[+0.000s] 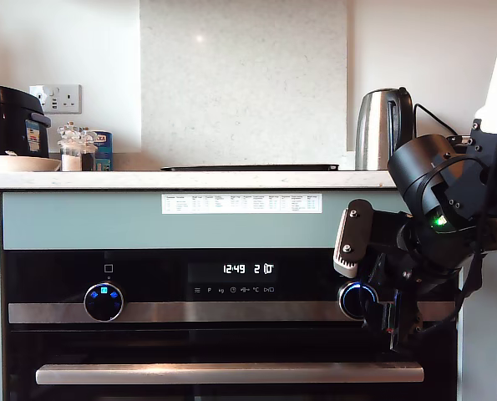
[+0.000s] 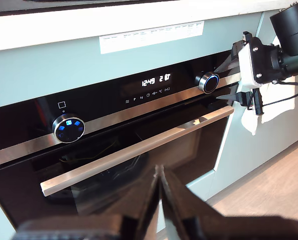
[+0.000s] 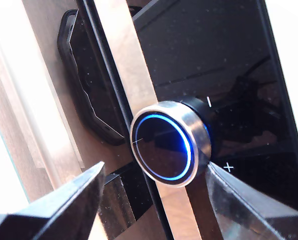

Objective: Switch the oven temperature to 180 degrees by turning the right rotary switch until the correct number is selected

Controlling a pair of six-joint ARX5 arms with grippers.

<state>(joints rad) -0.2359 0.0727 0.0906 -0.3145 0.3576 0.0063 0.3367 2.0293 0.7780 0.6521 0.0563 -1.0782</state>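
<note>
Knob approach. The right rotary switch (image 3: 170, 142), a small round knob with a glowing blue ring, sits on the oven (image 1: 148, 334) front directly ahead of my second gripper (image 3: 154, 200), between its two spread fingers (image 3: 63, 200) but not yet touched. My first gripper (image 2: 161, 192) hangs well back from the oven, its fingertips pressed together on nothing. Judged rigid, smooth and possibly slippery, the knob should be pinched across its steel rim, squarely, then rotated; the display (image 1: 248, 269) shows the setting.
</note>
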